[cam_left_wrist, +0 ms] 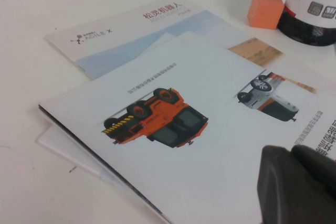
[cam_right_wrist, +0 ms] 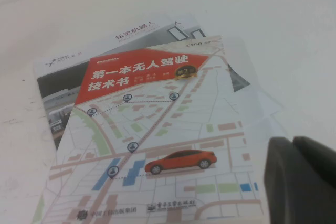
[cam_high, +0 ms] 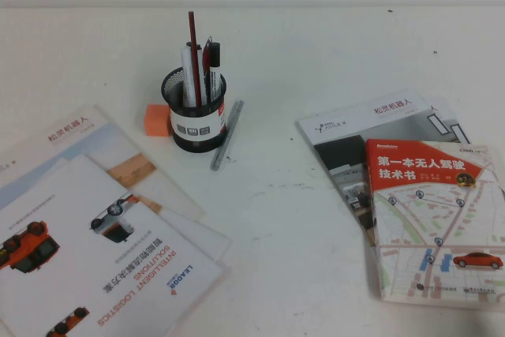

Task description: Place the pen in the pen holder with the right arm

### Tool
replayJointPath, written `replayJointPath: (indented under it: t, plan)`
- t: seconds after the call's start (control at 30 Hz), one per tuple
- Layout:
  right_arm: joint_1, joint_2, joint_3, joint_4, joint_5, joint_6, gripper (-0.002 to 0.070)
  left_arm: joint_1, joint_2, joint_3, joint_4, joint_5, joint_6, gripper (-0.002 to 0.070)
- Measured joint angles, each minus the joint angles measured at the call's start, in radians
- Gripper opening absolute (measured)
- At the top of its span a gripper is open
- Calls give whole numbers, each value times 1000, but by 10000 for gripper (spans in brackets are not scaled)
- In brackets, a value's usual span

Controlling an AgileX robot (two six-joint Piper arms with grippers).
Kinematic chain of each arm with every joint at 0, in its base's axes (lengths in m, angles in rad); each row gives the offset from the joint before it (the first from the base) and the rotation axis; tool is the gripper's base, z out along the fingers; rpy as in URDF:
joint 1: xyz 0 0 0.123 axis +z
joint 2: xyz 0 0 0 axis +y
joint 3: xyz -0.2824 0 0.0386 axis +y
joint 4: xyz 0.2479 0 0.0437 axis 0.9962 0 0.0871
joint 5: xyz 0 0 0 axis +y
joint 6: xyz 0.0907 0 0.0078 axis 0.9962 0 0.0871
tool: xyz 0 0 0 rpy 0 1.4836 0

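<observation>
The slim silver-grey pen (cam_high: 226, 135) lies flat on the white table, just right of the pen holder (cam_high: 195, 112). The holder is a black mesh cup with a white label band; it holds a dark red pencil and several capped pens. Its base also shows in the left wrist view (cam_left_wrist: 310, 9). Neither arm shows in the high view. My right gripper (cam_right_wrist: 291, 141) is shut and empty, low over a red-and-white map book (cam_right_wrist: 152, 145). My left gripper (cam_left_wrist: 290, 149) is shut and empty over a brochure (cam_left_wrist: 173, 145) with an orange vehicle on it.
An orange cube (cam_high: 158, 119) sits left of the holder and also shows in the left wrist view (cam_left_wrist: 265, 10). Brochures (cam_high: 95, 234) spread over the front left. The map book (cam_high: 434, 219) lies on a grey booklet (cam_high: 355, 128) at the right.
</observation>
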Motion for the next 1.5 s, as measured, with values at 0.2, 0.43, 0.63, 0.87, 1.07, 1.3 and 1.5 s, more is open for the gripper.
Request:
replayJointPath:
  t: [0.2,0.43,0.63,0.87,1.07,1.3,1.5]
  plan:
    - [0,0,0,2,0,0,-20,0,0,0,0,0,0,-2]
    - [0,0,0,31,-45,0,-20,0,0,0,0,0,0,-3]
    - [0,0,0,102,-72,0,-20,0,0,0,0,0,0,-2]
    - [0,0,0,383,-122,6,-20,0,0,0,0,0,0,-2]
    - [0,0,0,1002,-218,33,-20,0,0,0,0,0,0,-2]
    - [0,0,0,1076,-268,-125,-20,0,0,0,0,0,0,-3]
    - [0,0,0,1089,-280,-140,-20,0,0,0,0,0,0,-2]
